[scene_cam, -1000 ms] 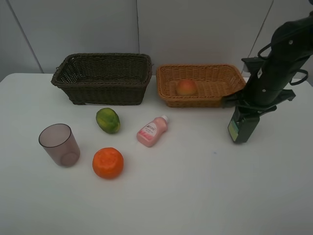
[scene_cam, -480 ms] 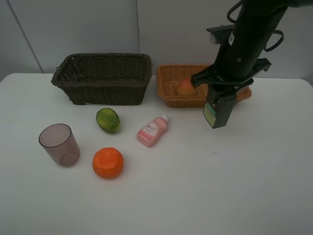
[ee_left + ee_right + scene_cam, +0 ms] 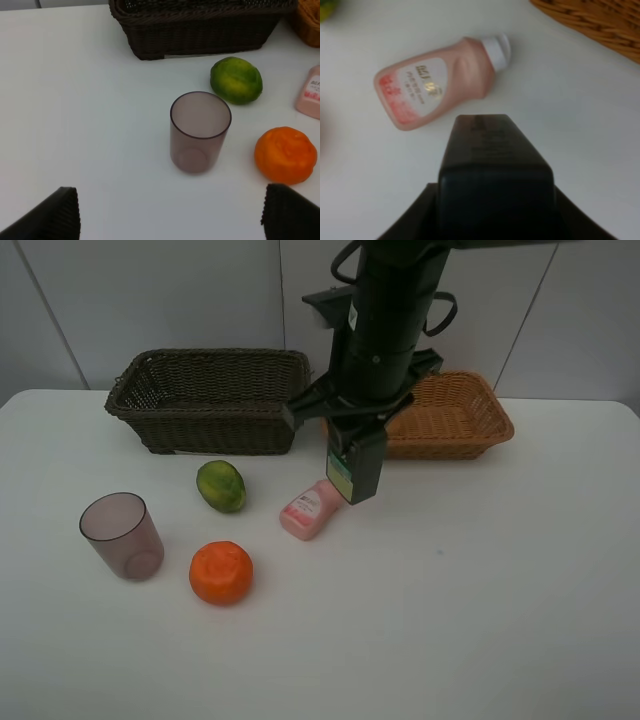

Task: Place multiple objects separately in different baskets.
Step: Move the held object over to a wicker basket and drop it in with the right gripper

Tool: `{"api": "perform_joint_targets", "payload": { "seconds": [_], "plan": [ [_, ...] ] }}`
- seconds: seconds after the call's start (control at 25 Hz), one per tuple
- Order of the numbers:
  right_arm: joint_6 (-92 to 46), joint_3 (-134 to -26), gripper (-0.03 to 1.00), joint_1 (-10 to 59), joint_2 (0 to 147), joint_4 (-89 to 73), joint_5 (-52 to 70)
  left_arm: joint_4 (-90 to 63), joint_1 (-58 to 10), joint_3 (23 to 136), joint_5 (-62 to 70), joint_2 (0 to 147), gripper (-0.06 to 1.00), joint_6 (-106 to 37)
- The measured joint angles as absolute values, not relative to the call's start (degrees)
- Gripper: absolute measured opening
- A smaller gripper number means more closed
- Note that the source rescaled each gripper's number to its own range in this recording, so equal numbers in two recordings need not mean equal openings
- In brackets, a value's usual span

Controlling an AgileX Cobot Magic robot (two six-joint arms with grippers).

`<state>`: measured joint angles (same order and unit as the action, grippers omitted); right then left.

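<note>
Screening tan basket (image 3: 460, 420), right arm (image 3: 385, 330) with closed gripper (image 3: 355, 465)

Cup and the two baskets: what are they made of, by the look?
Cup: likely plastic, translucent smoky mauve, smooth; the table shows through its wall. Dark brown basket and tan basket: woven wicker or rattan-like strands, matte; the weave is plainly visible.

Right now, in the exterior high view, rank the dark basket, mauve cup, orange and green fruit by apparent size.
1. dark brown wicker basket
2. translucent mauve cup
3. orange
4. green fruit
Orange and green fruit look close, and the orange lies nearer the camera, so that pair is unsure.
</note>
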<state>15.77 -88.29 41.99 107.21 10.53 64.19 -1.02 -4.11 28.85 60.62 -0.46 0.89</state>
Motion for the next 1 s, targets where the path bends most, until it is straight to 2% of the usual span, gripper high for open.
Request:
{"api": "perform_joint_targets", "payload": {
  "seconds": [0.24, 0.48, 0.64, 1.0],
  "plan": [
    [15.1, -94.3, 0.01, 45.3, 111.6, 10.4, 64.2, -1.0, -4.1, 28.9, 60.6, -0.5, 0.94, 0.9],
    [14.1, -102.3, 0.01, 45.3, 114.1, 11.2, 59.9, -1.0, -4.1, 28.9, 60.6, -0.5, 0.94, 0.9],
    [13.9, -104.0, 0.01, 44.4, 114.3, 13.1, 49.2, -1.0, -4.1, 28.9, 60.6, -0.5, 0.94, 0.9],
    [13.9, -104.0, 0.01, 37.7, 119.5, 13.2, 28.3, -1.0, -4.1, 28.9, 60.6, -0.5, 0.94, 0.9]
  ]
}}
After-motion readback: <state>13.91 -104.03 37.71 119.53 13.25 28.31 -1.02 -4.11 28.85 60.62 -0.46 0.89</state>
